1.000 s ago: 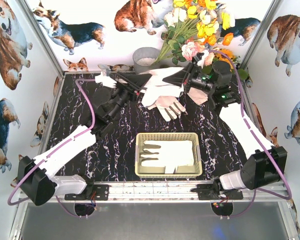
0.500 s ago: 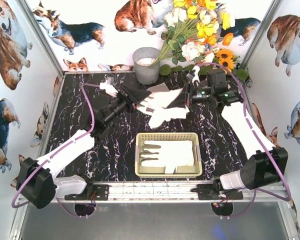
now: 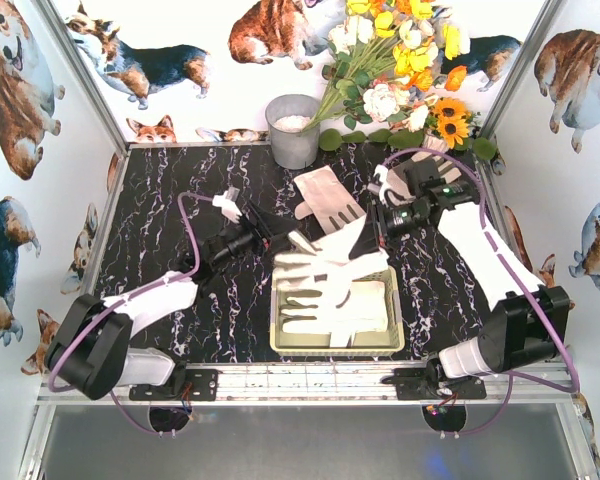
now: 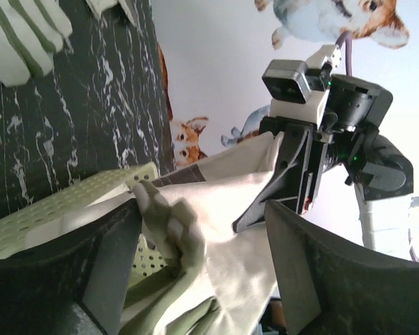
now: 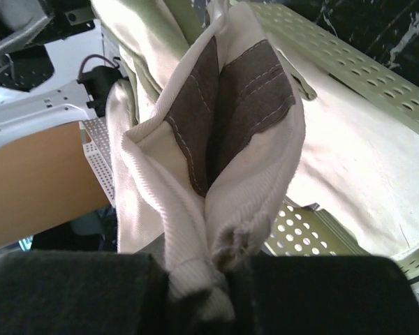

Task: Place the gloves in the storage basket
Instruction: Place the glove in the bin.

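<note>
A floppy white glove (image 3: pixel 330 262), grey-olive at fingertips and palm patch, hangs stretched over the far rim of the storage basket (image 3: pixel 336 349), cuff pinched in the closed right pincer (image 3: pixel 379 223). The left pincer (image 3: pixel 283 242), jaws spread, flanks its fingertip end, seemingly to steer it in. More gloves (image 3: pixel 335 312) lie inside the basket, another glove (image 3: pixel 328 197) beyond it.

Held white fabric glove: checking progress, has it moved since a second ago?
Yes: white fabric glove came from by the grey metal bucket down to the cream lattice basket's far rim.

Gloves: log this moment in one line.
right claw shut on white glove over basket rim | left claw open | spare glove on table
</note>
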Controlling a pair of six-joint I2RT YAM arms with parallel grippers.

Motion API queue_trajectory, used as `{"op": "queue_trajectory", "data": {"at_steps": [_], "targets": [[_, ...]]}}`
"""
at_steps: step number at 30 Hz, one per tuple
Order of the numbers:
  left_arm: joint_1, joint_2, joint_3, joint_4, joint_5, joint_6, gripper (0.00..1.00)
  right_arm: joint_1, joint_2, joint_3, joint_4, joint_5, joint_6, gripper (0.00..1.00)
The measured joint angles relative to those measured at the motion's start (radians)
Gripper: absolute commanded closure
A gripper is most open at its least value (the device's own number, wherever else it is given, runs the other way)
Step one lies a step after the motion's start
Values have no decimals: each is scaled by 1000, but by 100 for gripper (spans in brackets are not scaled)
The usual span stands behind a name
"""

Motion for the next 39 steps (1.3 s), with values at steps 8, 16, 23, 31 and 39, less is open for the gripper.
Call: {"op": "queue_trajectory", "data": {"at_steps": [8, 16, 23, 31, 39], "targets": [[2, 37, 0, -74, 87, 72, 41, 0, 6, -110, 31, 15, -48, 100], [19, 39, 52, -282, 144, 224, 16, 10, 65, -122, 63, 30, -43, 100], [70, 55, 214, -412, 244, 388, 8, 40, 63, -120, 110, -3, 41, 100], [74, 100, 460, -462, 491, 522, 4, 113, -14, -116, 255, -116, 235, 100], [36, 119, 492, -501, 693, 526, 3, 119, -138, -106, 467, -216, 459, 100]]}}
